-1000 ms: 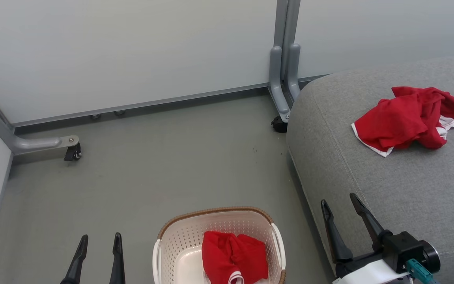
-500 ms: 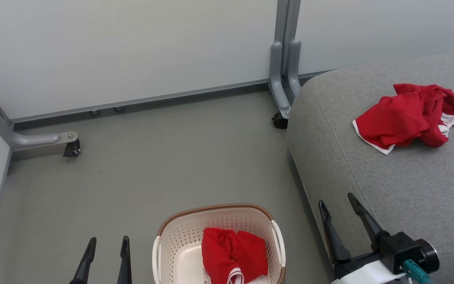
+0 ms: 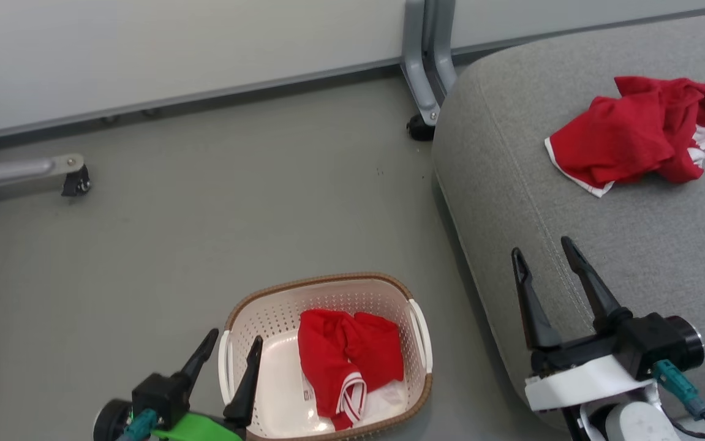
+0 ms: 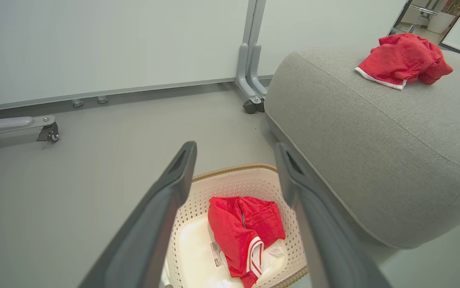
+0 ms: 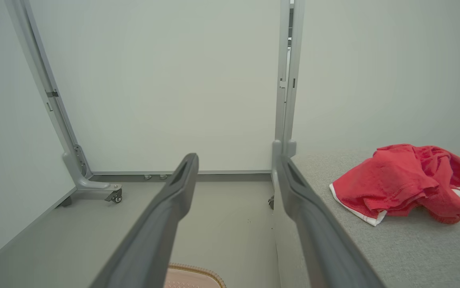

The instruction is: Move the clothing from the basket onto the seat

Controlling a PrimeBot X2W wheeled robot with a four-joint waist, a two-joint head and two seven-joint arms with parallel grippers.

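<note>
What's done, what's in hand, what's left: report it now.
Done: one red garment lies on the seat. In hand: nothing; the left claw hangs open near the basket, the right claw open by the seat's edge. Left: the second red garment, in the basket.

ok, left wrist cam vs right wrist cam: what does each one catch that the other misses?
Left wrist: the open left gripper looking into the basket, with a red garment lying inside. Right wrist: the open right gripper, just a sliver of the basket's rim, and tall wall panels. Both: the grey seat, the second red garment lying on it, and the panel post.
</note>
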